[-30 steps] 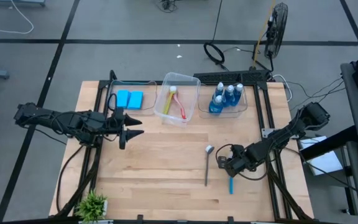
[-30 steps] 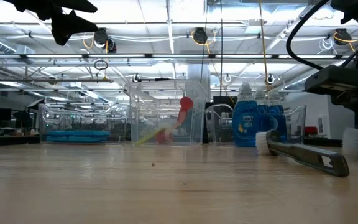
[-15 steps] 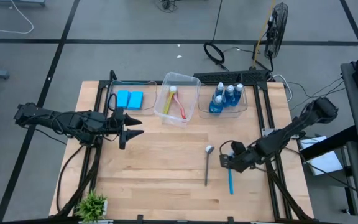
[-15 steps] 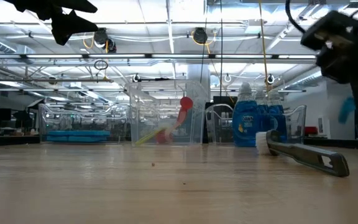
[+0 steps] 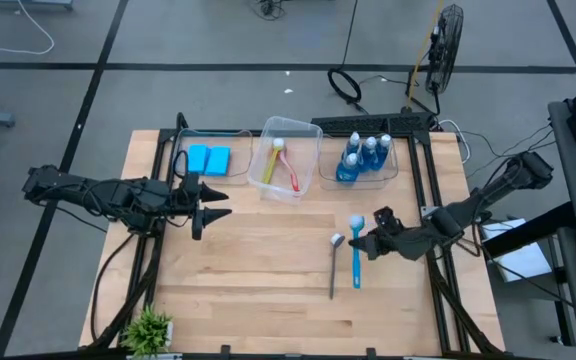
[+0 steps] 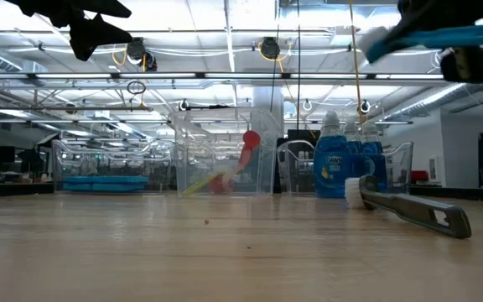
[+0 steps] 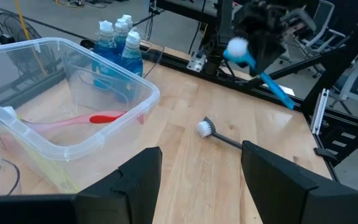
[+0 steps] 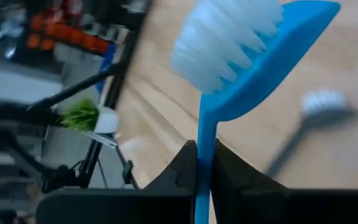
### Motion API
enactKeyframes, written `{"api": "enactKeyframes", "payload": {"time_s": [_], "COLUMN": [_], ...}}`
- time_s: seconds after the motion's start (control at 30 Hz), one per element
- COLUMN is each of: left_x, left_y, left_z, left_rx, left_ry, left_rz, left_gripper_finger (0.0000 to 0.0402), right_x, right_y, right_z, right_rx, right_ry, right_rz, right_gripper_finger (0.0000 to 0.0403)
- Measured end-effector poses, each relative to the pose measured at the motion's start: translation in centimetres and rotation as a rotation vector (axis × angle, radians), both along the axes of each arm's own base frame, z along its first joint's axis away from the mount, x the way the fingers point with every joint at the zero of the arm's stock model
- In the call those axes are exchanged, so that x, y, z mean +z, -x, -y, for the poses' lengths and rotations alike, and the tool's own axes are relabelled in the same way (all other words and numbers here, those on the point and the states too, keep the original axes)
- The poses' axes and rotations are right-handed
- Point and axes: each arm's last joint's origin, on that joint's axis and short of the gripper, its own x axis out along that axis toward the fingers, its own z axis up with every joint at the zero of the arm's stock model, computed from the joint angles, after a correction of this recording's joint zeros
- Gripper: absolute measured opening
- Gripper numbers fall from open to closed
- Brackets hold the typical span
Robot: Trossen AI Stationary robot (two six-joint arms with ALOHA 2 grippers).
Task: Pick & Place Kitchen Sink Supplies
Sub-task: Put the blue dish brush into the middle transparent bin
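The right gripper (image 5: 376, 238), clamped on the thin blue long-handled brush (image 5: 356, 252), has lifted it off the wooden table (image 5: 258, 290) where it lay a second ago. The brush, white bristle head forward, now hangs in the air beside the grey metal brush-tipped tool (image 5: 333, 265).

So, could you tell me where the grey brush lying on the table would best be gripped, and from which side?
Probably mid-handle, from straight above. The grey brush lies flat on the table, its thin handle bare along its length, bristle head toward the bins. Fingers should close across the handle. The right hand, nearest, is shut on the blue brush; the left hand hangs open and free.
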Motion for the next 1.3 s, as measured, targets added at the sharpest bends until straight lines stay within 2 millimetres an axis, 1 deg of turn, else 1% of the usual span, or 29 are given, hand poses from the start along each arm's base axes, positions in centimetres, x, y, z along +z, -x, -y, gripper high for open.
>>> {"api": "enactKeyframes", "payload": {"time_s": [0.17, 0.4, 0.5, 0.73, 0.87, 0.97, 1.07, 1.13, 1.23, 1.3], "left_x": [0.0, 0.0, 0.0, 0.0, 0.0, 0.0, 0.0, 0.0, 0.0, 0.0], "left_y": [0.0, 0.0, 0.0, 0.0, 0.0, 0.0, 0.0, 0.0, 0.0, 0.0], "left_z": [0.0, 0.0, 0.0, 0.0, 0.0, 0.0, 0.0, 0.0, 0.0, 0.0], "left_rx": [0.0, 0.0, 0.001, 0.002, 0.01, 0.013, 0.013, 0.013, 0.013, 0.013], "left_ry": [0.0, 0.001, 0.002, 0.006, 0.036, 0.043, 0.046, 0.046, 0.046, 0.046], "left_rz": [0.001, 0.002, 0.002, 0.002, 0.006, 0.007, 0.008, 0.007, 0.007, 0.008], "left_gripper_finger": [0.0223, 0.0223, 0.0223, 0.0223, 0.0223, 0.0223, 0.0223, 0.0223, 0.0223, 0.0223], "right_x": [1.1, 2.3, 3.2, 5.8, 6.9, 7.4, 7.6, 7.5, 7.4, 7.4], "right_y": [-0.4, -1.2, -1.6, -2.2, -2.1, -2.1, -2.2, -2.3, -2.6, -2.8], "right_z": [0.1, 0.8, 1.1, 1.6, 1.5, 1.5, 1.7, 2.0, 2.7, 3.5], "right_rx": [0.119, 0.246, 0.278, 0.289, 0.347, 0.37, 0.372, 0.364, 0.309, 0.205], "right_ry": [0.222, 0.597, 0.782, 1.178, 1.367, 1.479, 1.501, 1.458, 1.323, 1.206], "right_rz": [0.095, 0.189, 0.251, 0.443, 0.583, 0.652, 0.68, 0.672, 0.645, 0.599], "right_gripper_finger": [0.0009, 0.0009, 0.0009, 0.0009, 0.0009, 0.0009, 0.0009, 0.0009, 0.0009, 0.0009]}}
